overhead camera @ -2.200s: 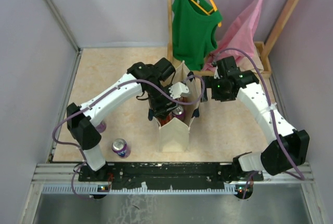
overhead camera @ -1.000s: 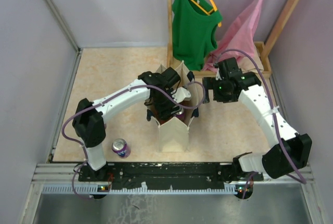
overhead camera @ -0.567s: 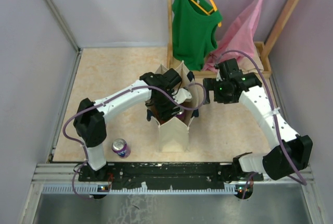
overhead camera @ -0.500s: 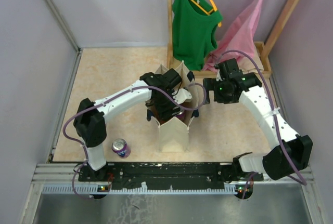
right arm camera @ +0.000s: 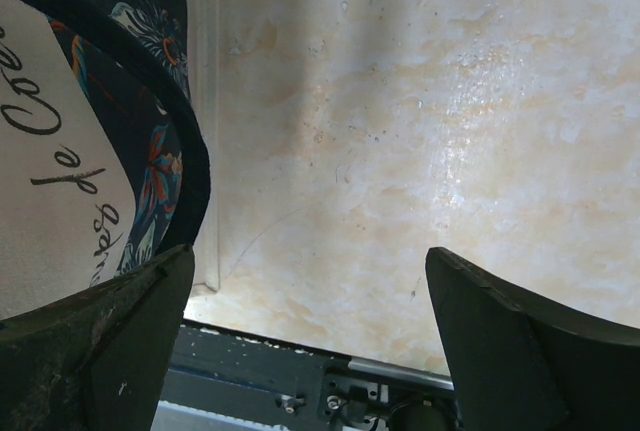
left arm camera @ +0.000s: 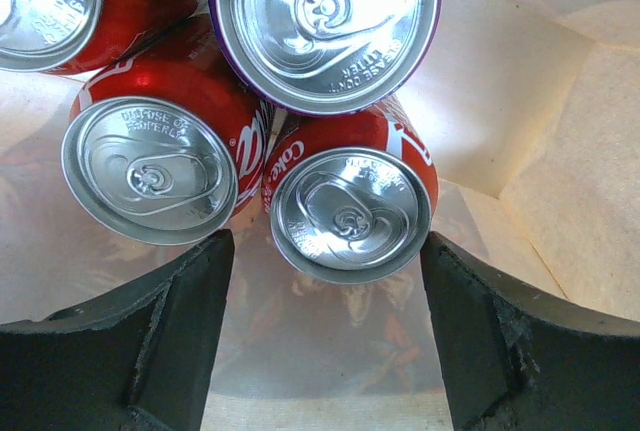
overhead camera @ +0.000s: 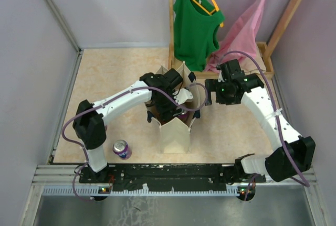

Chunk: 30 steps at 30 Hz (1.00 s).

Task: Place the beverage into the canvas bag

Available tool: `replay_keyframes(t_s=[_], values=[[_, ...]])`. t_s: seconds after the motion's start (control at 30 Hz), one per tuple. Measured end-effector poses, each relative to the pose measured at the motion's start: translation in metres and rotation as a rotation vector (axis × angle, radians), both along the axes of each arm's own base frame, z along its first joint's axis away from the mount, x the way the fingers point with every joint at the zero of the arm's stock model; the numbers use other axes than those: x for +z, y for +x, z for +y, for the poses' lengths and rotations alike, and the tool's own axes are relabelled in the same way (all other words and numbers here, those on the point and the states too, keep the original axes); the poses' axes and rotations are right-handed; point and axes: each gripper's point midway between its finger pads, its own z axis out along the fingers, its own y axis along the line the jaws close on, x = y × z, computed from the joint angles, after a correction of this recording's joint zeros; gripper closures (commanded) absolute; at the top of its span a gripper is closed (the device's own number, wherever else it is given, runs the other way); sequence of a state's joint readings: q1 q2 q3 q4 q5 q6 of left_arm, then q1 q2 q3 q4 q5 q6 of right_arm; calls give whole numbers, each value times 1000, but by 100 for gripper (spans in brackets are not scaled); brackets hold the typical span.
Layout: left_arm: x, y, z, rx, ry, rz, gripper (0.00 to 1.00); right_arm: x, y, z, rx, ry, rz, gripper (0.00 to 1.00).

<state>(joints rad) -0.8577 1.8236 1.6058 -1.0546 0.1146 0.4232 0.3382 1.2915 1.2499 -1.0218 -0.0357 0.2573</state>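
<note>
From above, the left gripper [overhead camera: 176,110] dips into the beige boxy canvas bag [overhead camera: 176,134], and one purple drink can [overhead camera: 122,149] stands near the table's front-left corner. At the left wrist the jaws are spread and empty, with a purple-rimmed can [left arm camera: 325,21] among red cola cans [left arm camera: 150,171] inside, so that one looks delivered. At the right wrist the right gripper [right arm camera: 310,331] gapes empty beside the bag's navy strap [right arm camera: 190,181].

Bag mouth is blocked for you: left gripper [left arm camera: 325,281] sits inside the canvas bag [overhead camera: 176,129], with four cans [left arm camera: 350,213] packed under it and bare floor only along one wall. Table [overhead camera: 110,74] left of the bag is free except a loose can [overhead camera: 122,149] at the near edge and another under the left arm. Rack [overhead camera: 170,27] blocks the far side.
</note>
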Motion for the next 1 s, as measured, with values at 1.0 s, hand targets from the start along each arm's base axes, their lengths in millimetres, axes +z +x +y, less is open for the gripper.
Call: replay_keyframes(t_s=[1.0], values=[[32,43,0,42,14,-222,20,0,-1,2,-2,12,4,1]])
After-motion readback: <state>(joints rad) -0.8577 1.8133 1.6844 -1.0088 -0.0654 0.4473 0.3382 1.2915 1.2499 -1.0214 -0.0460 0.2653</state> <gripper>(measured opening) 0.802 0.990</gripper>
